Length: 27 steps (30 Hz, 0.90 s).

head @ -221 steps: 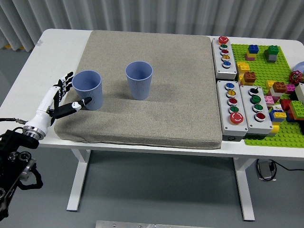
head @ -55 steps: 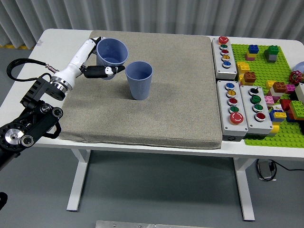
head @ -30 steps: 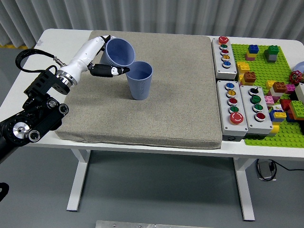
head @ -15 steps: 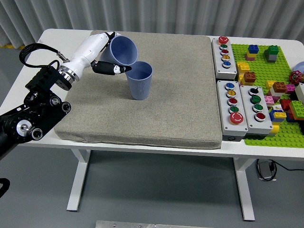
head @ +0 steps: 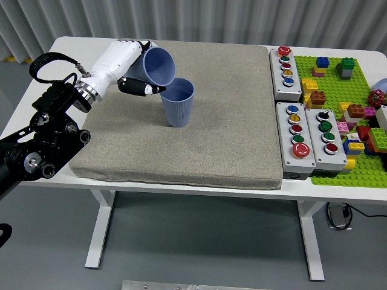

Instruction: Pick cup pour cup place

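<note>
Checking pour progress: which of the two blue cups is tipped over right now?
The blue cup in the left hand, the held cup, is tilted with its mouth toward the standing cup, which sits upright on the grey mat.

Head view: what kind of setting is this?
Likely a robotics lab test bench. A white table carries a grey mat, push-button control boxes and a green brick baseplate, and the left robot hand tilts one blue cup over another blue cup.

cups: 2 [head: 158,65] [head: 178,101] | button boxes: 3 [head: 288,74] | baseplate: 1 [head: 338,121] (bricks uncounted)
</note>
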Available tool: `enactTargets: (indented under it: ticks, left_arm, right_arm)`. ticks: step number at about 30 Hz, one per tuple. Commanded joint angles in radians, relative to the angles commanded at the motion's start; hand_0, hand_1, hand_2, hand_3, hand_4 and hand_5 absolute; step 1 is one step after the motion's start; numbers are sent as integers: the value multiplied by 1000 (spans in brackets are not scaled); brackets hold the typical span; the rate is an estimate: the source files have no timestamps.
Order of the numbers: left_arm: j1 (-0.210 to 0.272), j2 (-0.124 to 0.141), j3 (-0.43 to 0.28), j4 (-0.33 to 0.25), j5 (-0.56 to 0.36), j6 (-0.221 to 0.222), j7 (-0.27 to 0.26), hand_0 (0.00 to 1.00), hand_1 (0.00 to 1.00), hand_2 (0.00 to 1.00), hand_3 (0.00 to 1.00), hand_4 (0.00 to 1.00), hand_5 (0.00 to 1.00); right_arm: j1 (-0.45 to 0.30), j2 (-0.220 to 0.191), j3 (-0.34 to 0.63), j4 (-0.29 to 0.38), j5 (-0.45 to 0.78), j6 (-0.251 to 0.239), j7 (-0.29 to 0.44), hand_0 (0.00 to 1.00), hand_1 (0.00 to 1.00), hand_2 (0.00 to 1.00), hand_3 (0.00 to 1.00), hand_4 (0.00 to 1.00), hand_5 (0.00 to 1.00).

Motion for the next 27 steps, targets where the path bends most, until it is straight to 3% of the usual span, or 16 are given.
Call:
enactTargets:
  ticks: [27]
  left_arm:
    - [-34, 5, 31, 31, 151, 22, 27, 456, 493, 588, 541, 824, 265]
  right_arm:
    - [6, -1, -2, 0, 3, -2, -1, 695, 675, 609, 611, 2, 329]
